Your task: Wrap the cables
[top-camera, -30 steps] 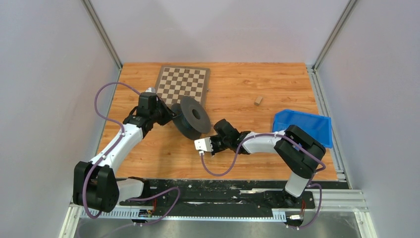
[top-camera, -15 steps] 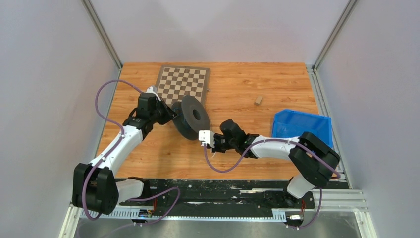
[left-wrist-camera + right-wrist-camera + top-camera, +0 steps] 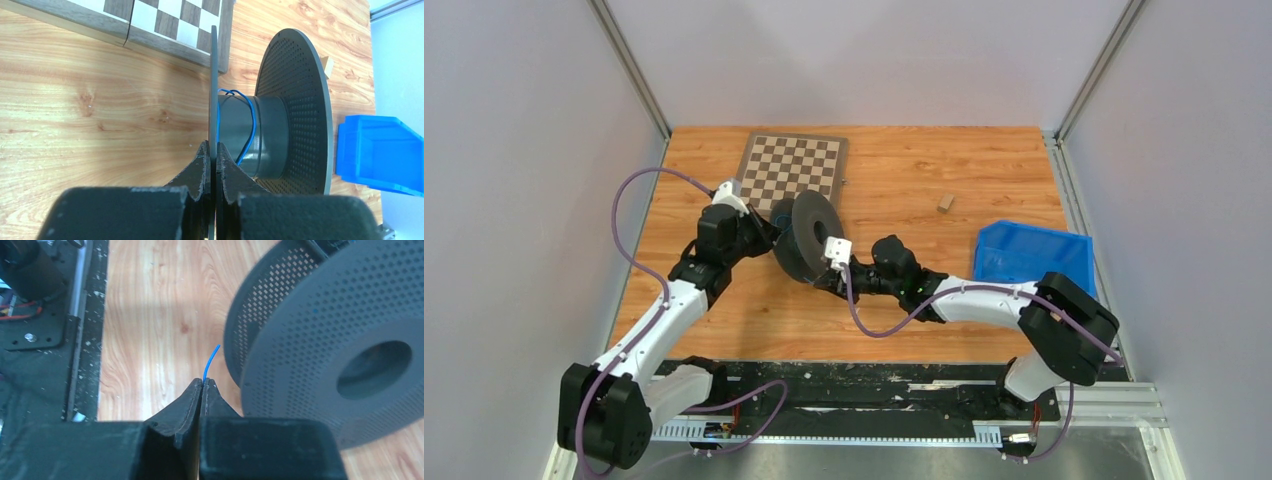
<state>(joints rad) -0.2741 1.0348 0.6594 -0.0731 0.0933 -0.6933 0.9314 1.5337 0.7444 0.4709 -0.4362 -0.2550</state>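
Observation:
A dark grey perforated spool (image 3: 812, 236) stands on edge in the middle of the table. My left gripper (image 3: 213, 150) is shut on its thin near flange (image 3: 214, 85). A thin blue cable (image 3: 248, 120) runs in a loose turn or two round the spool's core (image 3: 270, 135). My right gripper (image 3: 203, 382) is shut on the cable's free end (image 3: 212, 359), which sticks out a short way past the tips, just beside the spool's outer flange (image 3: 330, 330). From above, the right gripper (image 3: 822, 282) sits at the spool's near right side and the left gripper (image 3: 769, 232) at its left.
A chessboard (image 3: 792, 170) lies behind the spool, close to it. A blue bin (image 3: 1034, 255) stands at the right, and a small wooden block (image 3: 945, 203) lies behind it. The black base rail (image 3: 45, 315) runs along the near edge.
My right gripper has swung from the near side up to the spool's right face, still shut. The left arm and the spool have turned slightly.

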